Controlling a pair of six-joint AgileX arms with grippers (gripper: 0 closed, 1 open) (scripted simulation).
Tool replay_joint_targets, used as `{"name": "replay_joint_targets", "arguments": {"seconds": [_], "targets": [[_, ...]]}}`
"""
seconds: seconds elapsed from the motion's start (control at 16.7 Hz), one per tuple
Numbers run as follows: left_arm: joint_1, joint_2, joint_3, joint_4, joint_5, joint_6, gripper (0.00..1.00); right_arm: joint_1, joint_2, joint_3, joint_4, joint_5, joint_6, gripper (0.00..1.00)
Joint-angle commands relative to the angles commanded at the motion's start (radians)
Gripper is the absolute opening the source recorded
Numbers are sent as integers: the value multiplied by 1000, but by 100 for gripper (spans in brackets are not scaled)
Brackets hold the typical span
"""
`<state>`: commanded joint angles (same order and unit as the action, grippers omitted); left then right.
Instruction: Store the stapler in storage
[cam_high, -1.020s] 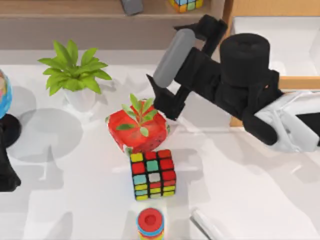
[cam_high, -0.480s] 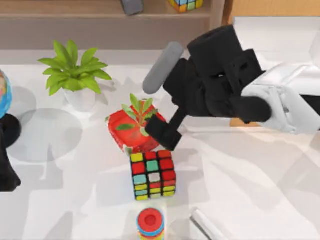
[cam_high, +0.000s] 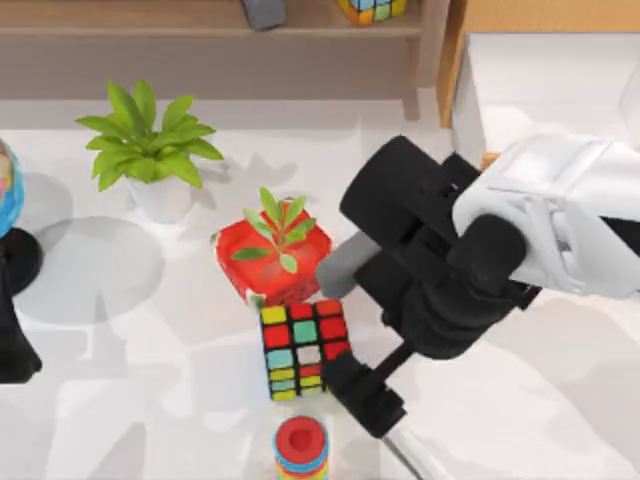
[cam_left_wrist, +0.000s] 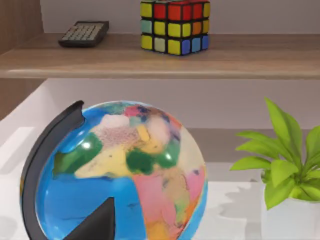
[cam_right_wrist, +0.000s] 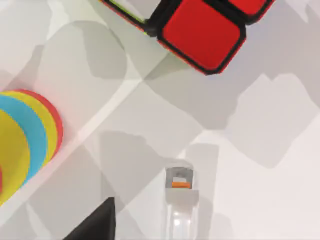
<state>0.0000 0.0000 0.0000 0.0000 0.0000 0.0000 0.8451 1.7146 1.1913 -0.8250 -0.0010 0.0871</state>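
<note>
Reaching down over the near middle of the worktop (cam_high: 520, 400), the right arm is seen with its claw (cam_high: 368, 398) poised just beside the near right corner of the colourful puzzle cube (cam_high: 305, 348). Whether the fingers of this claw are apart or together cannot be told. The stapler (cam_high: 415, 458) lies flat on the worktop at the near edge, just beyond the claw's tip, as a slim pale bar running off the edge of the top view. In the right wrist view the stapler (cam_right_wrist: 179, 205) is seen close below the camera, its end showing a small orange mark, with a red face of the puzzle cube (cam_right_wrist: 200, 30) at the top of the view and the stacked rings toy (cam_right_wrist: 22, 140) to one side.

The rings toy (cam_high: 300, 446) stands at the near edge, just in front of the cube. A red-potted plant (cam_high: 275, 255) sits directly behind the cube, and a white-potted plant (cam_high: 150, 150) stands nearer the far left. The storage drawer (cam_high: 545, 85) is pulled open at the far right corner, its white interior visible, well apart from the stapler.

The left arm is parked at the left edge beside a globe (cam_left_wrist: 120, 170). A shelf (cam_left_wrist: 165, 57) behind the globe carries a calculator (cam_left_wrist: 84, 33) and a second puzzle cube (cam_left_wrist: 174, 25).
</note>
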Motion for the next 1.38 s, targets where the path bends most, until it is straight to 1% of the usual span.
{"name": "replay_joint_targets", "arguments": {"seconds": [0.12, 0.3, 0.72, 0.9, 1.14, 1.38], "targets": [[0, 0, 0, 0, 0, 0, 100, 43, 0, -2, -110, 5, 73, 100], [0, 0, 0, 0, 0, 0, 100, 88, 8, -2, -199, -1, 131, 100], [0, 0, 0, 0, 0, 0, 100, 91, 8, -2, -209, -3, 138, 100], [0, 0, 0, 0, 0, 0, 100, 80, 15, -35, -171, -3, 125, 100], [0, 0, 0, 0, 0, 0, 100, 57, 57, -127, -40, -1, 104, 100], [0, 0, 0, 0, 0, 0, 100, 88, 116, -165, 58, -1, 134, 100]]}}
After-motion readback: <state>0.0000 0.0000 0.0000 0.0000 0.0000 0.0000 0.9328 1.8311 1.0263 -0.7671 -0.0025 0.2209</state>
